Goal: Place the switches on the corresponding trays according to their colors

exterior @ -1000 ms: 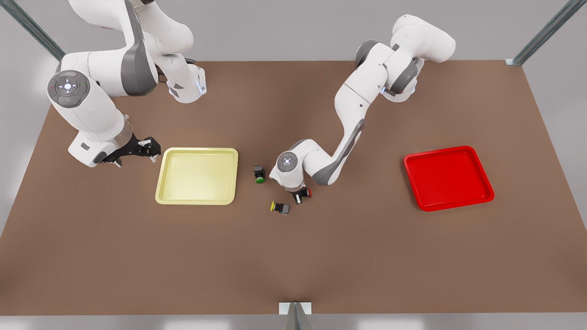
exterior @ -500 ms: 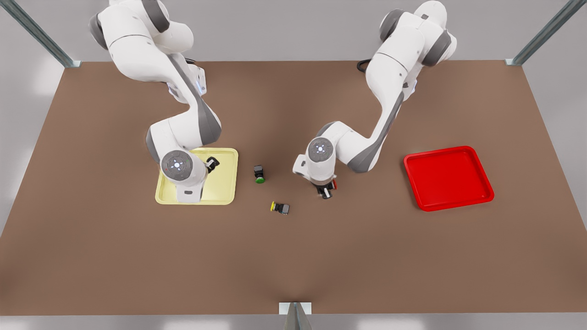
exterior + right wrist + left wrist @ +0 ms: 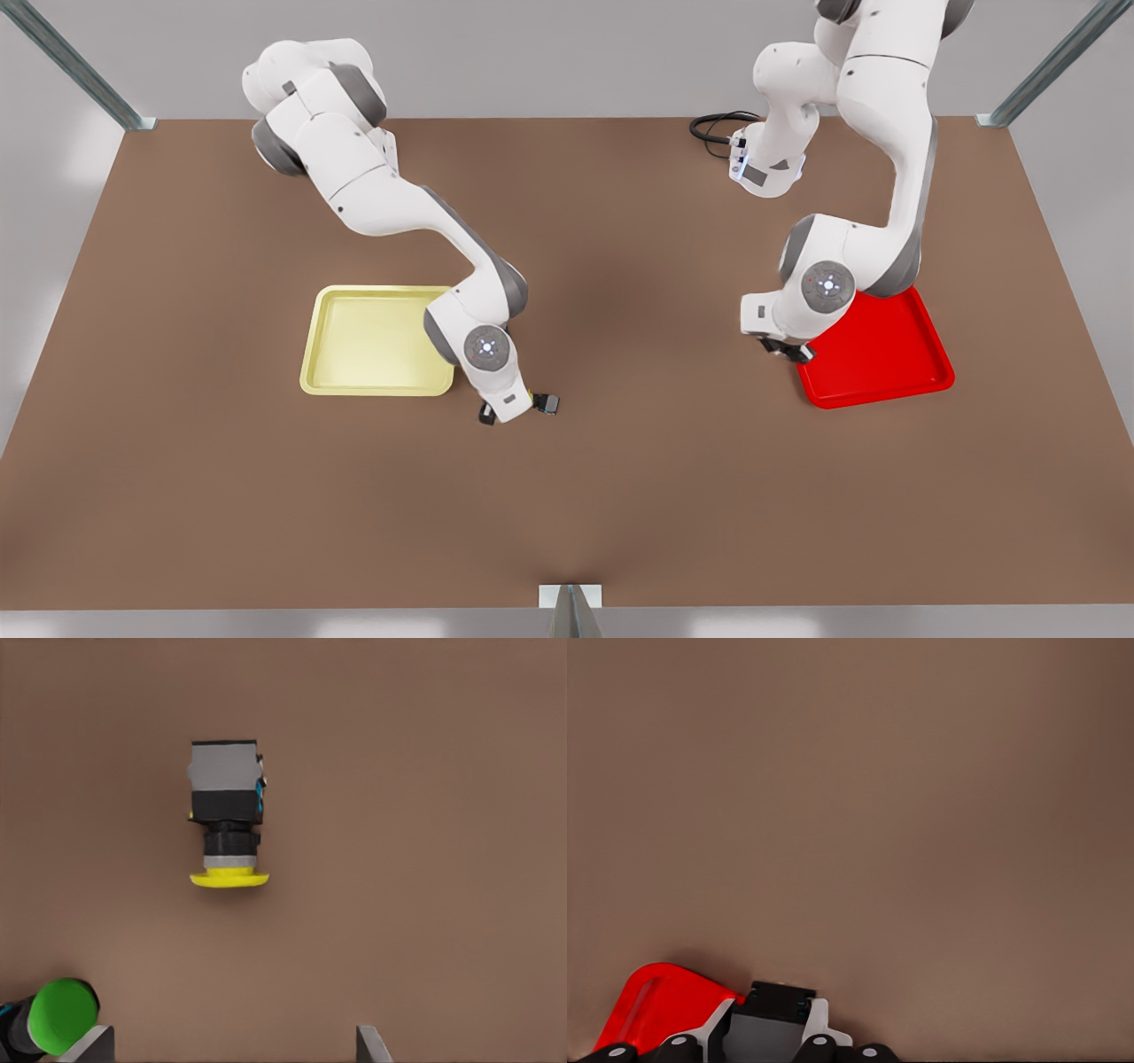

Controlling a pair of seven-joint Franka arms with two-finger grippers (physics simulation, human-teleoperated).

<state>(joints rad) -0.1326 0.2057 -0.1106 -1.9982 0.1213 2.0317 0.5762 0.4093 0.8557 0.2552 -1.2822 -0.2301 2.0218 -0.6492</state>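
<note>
1. The pale yellow tray (image 3: 376,341) sits on the brown table (image 3: 620,496) toward the front view's left, and its floor is bare of any switch.
2. The bright red tray (image 3: 886,354) sits toward the front view's right. An arm's wrist covers its far-left corner, and the part of its floor that shows holds nothing.
3. The left gripper (image 3: 772,1047) hangs at that corner of the red tray, its 2 fingers (image 3: 818,1032) clamped on the black body of a switch (image 3: 780,1001). The cap colour is hidden in these views. In the left wrist view the red rim (image 3: 651,1005) lies just beside the held switch.
4. The right gripper (image 3: 235,1041) hovers over the table just beside the yellow tray's near-right corner. Its fingers (image 3: 372,1045) are spread wide and hold nothing.
5. The yellow-capped switch (image 3: 227,815) lies on its side on the table beneath that gripper, outside both trays.
6. The green-capped switch (image 3: 53,1017) lies on the table near 1 fingertip, also outside the trays.
</note>
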